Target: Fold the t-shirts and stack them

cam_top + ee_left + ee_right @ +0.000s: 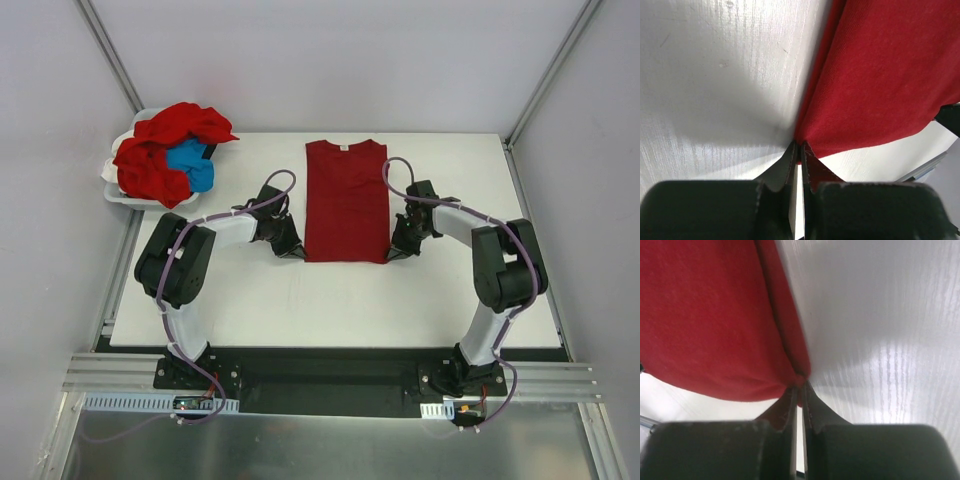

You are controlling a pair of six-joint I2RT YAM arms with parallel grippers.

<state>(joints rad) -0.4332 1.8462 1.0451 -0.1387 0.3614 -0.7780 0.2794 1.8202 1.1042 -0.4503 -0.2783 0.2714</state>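
Note:
A deep-red t-shirt (345, 200) lies flat in the middle of the table, sides folded in to a long rectangle, white neck label at the far end. My left gripper (297, 252) is shut on its near left corner; in the left wrist view the fingertips (799, 146) pinch the red cloth (880, 85). At the near right corner my right gripper (392, 254) is shut as well, and the right wrist view shows its tips (801, 385) nipping the bunched corner of the cloth (705, 325).
A white basket (118, 190) at the table's far left holds a heap of red shirts (165, 145) with a bright blue one (190, 165) among them. White walls close in the table on both sides.

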